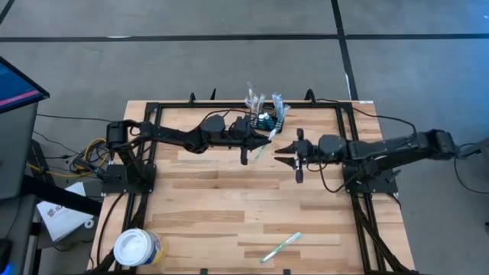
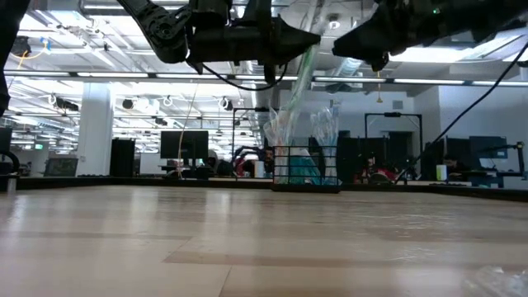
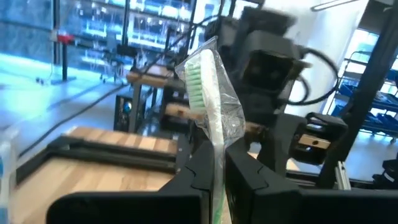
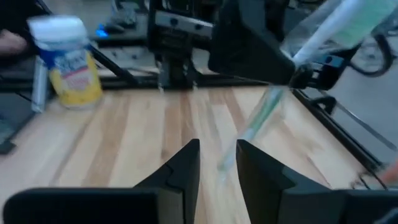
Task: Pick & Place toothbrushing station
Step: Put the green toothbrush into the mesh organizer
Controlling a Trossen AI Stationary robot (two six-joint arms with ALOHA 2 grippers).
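Left hand holds a wrapped toothbrush tight, just beside the caddy at the surface's far edge. Right hand moves in, half open, empty. The slippery wrapper may let the brush tilt and miss its compartment.

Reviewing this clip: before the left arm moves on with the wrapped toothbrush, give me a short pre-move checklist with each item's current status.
1. Left claw shut on the wrapped green toothbrush: ok.
2. Toothbrush lifted off the table, as seen in the low view: ok.
3. Black wire-mesh caddy upright at the table's far edge, near the left claw: ok.
4. Free slot in the caddy for this toothbrush: cannot tell; wrapped items already stand in it.
5. Right claw open, holding nothing, facing the left claw close by: collision clearance cannot tell.
6. Second wrapped toothbrush lying at the near edge, away from both arms: ok.
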